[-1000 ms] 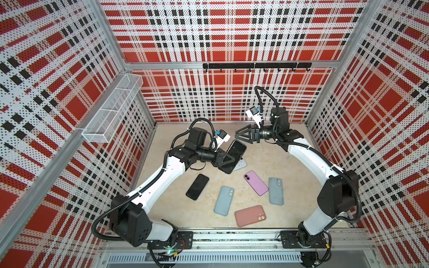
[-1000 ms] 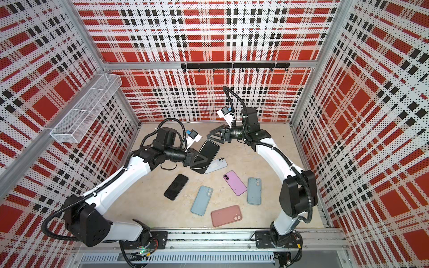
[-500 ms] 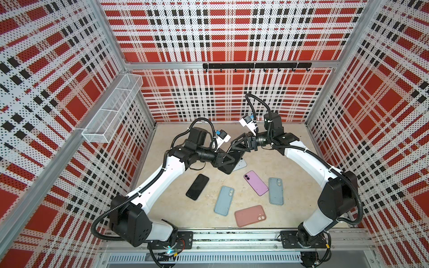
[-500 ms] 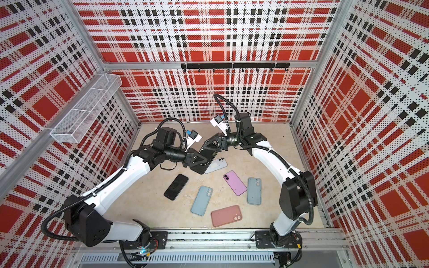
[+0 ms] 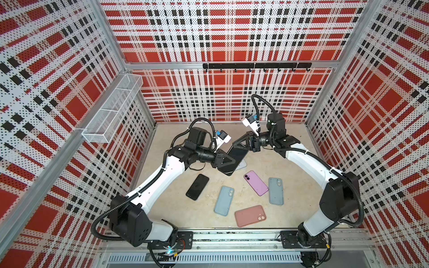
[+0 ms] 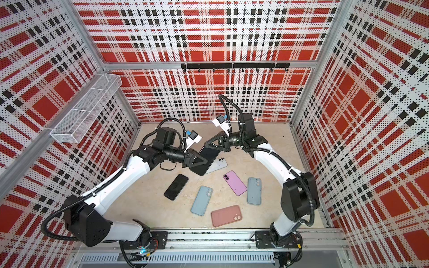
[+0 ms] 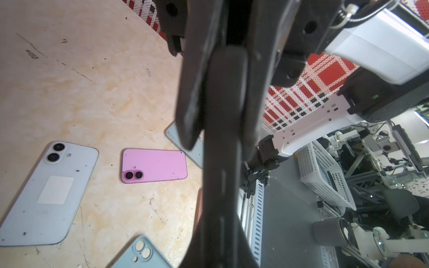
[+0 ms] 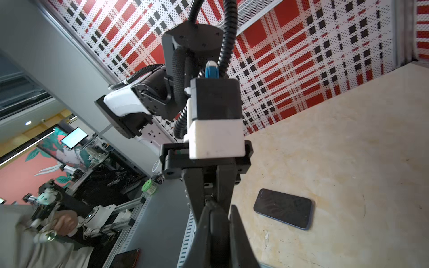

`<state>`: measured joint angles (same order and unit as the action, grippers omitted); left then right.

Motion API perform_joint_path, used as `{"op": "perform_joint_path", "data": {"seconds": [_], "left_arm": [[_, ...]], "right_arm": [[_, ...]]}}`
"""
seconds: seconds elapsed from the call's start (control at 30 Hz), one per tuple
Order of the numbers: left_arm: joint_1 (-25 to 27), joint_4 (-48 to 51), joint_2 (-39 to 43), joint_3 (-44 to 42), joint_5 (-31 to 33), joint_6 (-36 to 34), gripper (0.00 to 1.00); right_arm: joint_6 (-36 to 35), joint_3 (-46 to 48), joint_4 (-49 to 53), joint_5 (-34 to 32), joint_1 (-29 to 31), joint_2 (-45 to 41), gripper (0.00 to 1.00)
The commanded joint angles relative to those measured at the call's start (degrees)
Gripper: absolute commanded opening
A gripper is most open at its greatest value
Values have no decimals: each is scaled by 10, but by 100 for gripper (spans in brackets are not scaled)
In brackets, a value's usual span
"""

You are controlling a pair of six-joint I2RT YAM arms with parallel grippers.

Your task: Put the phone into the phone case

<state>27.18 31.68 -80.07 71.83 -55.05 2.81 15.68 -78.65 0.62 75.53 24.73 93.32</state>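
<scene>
A black phone hangs tilted above the middle of the table in both top views. My left gripper is shut on its lower end. My right gripper is shut on its upper end. Seen edge-on in the left wrist view, the phone runs up from the left gripper between the right fingers. In the right wrist view the right gripper clamps the phone's edge. A light blue phone case, a grey-blue one and a salmon one lie flat.
On the table lie a second black phone, a pink phone and a pale blue phone, partly under the held one. A wire basket hangs on the left wall. A hook rail crosses the back wall.
My right gripper has moved a short way to the raised phone and shut on its upper end. The left arm has held the phone still.
</scene>
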Motion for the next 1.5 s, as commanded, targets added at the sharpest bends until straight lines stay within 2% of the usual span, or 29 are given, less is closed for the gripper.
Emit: {"op": "perform_joint_path", "data": {"seconds": [0.0, 0.1, 0.13, 0.23, 0.33, 0.5, 0.73, 0.87, 1.07, 1.47], "left_arm": [[6, -51, 13, 2, 47, 27, 0], [1, -155, 30, -34, 56, 101, 0], [-1, -181, 35, -43, 58, 120, 0], [-11, -225, 45, -56, 60, 153, 0], [-16, -228, 51, -55, 68, 159, 0], [-22, -248, 66, -63, 106, 178, 0], [-32, -308, 63, -65, 130, 232, 0], [-33, -404, 61, -87, 138, 305, 0], [-40, -519, 36, -97, 142, 401, 0], [-37, -701, -32, -104, 63, 527, 0]], "right_arm": [[60, 12, -75, -84, 4, -14, 7], [59, 16, -79, -120, -2, -26, 33], [59, 18, -81, -131, -4, -31, 38], [65, 23, -84, -152, -12, -44, 45], [75, 41, -94, -184, -25, -65, 50], [133, 98, -167, -251, -58, -110, 62], [162, 112, -177, -250, -64, -108, 65], [207, 130, -243, -234, -51, -87, 66], [223, 130, -283, -225, -23, -66, 65], [316, 100, -406, -207, -21, -12, 60]]}}
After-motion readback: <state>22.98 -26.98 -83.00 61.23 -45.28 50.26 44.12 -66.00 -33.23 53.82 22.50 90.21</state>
